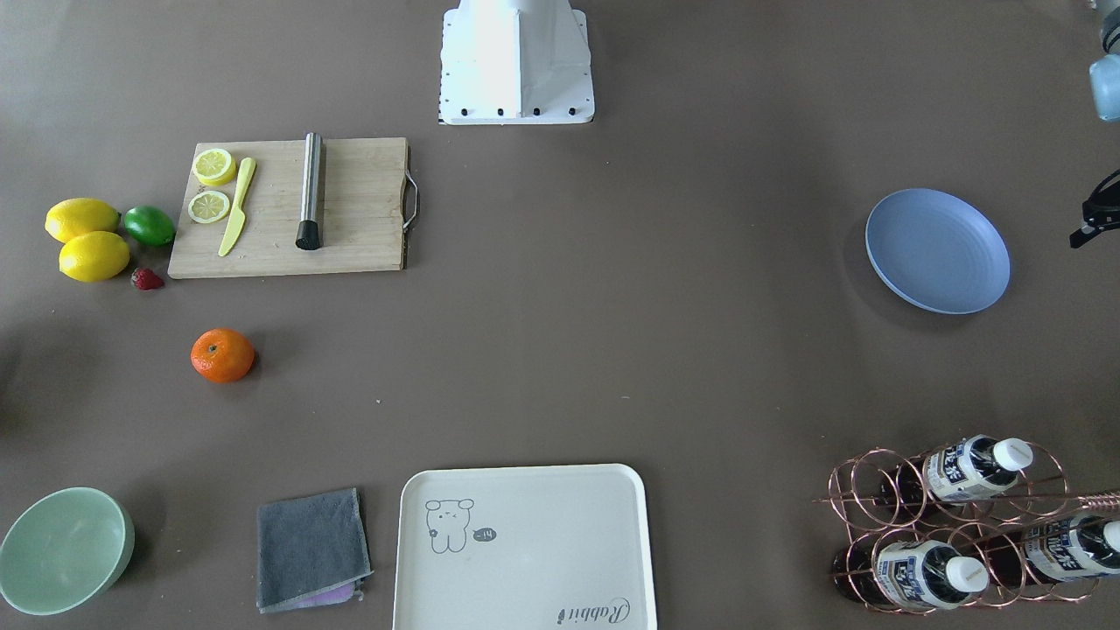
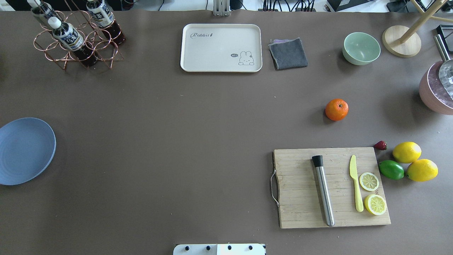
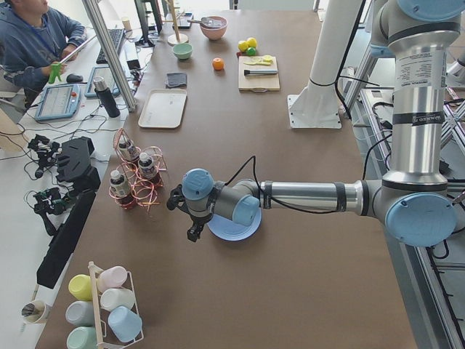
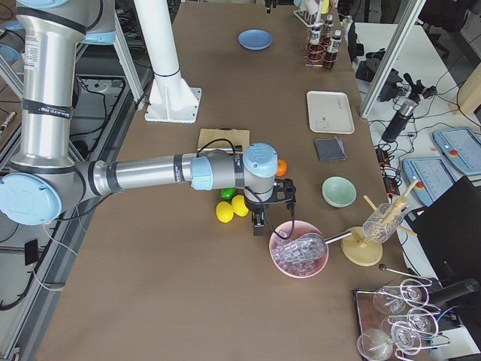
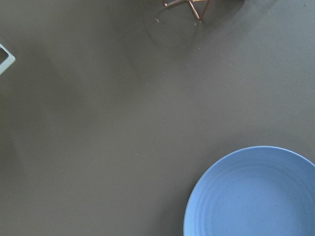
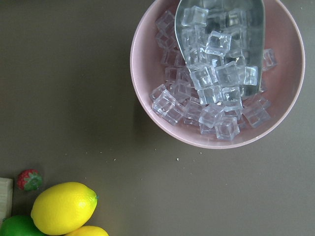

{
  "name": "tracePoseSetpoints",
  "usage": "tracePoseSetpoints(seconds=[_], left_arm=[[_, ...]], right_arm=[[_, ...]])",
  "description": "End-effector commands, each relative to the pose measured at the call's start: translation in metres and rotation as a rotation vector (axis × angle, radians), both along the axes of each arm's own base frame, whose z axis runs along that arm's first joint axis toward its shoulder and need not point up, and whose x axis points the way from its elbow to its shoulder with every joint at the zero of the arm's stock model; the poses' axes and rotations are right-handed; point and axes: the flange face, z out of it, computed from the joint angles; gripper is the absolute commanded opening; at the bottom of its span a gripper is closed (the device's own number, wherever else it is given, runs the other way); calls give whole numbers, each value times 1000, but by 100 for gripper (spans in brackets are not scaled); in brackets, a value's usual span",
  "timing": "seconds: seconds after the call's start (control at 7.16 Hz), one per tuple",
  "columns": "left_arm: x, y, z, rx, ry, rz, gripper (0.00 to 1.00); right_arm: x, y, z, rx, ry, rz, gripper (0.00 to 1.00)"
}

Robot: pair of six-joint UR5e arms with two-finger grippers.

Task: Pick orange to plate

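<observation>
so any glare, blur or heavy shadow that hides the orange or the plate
Overhead exterior: even, soft light, the orange sharp with a faint shadow to its left. Exterior front-facing: the plate clear, no glare. Left wrist: plate cropped by the frame's edge. Right wrist: small glints on the ice cubes only; the orange is not in it.

The brown surface point(image 2: 177, 141) bears the plate point(image 2: 24, 150) at its left edge, tray point(image 2: 212, 53), cloth point(image 2: 288, 53) and green bowl point(image 2: 361, 47) along the far edge, the orange point(image 2: 336, 109) between bowl and cutting board point(image 2: 297, 191).

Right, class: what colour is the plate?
The plate is plain blue-lavender with faint concentric rings, which show most clearly in the left wrist view.
</observation>
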Motion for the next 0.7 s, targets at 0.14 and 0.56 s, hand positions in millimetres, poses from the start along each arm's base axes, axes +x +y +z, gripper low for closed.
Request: tracePoseSetpoints(seconds=[0.14,0.56], left_arm=[[52,45,64,-21,83,-34,98],[54,73,79,-18,85,-7,93]], right_arm=[[-32,-2,-10,17,-11,37,100],[-33,-2,-11,22,-10,34,100]])
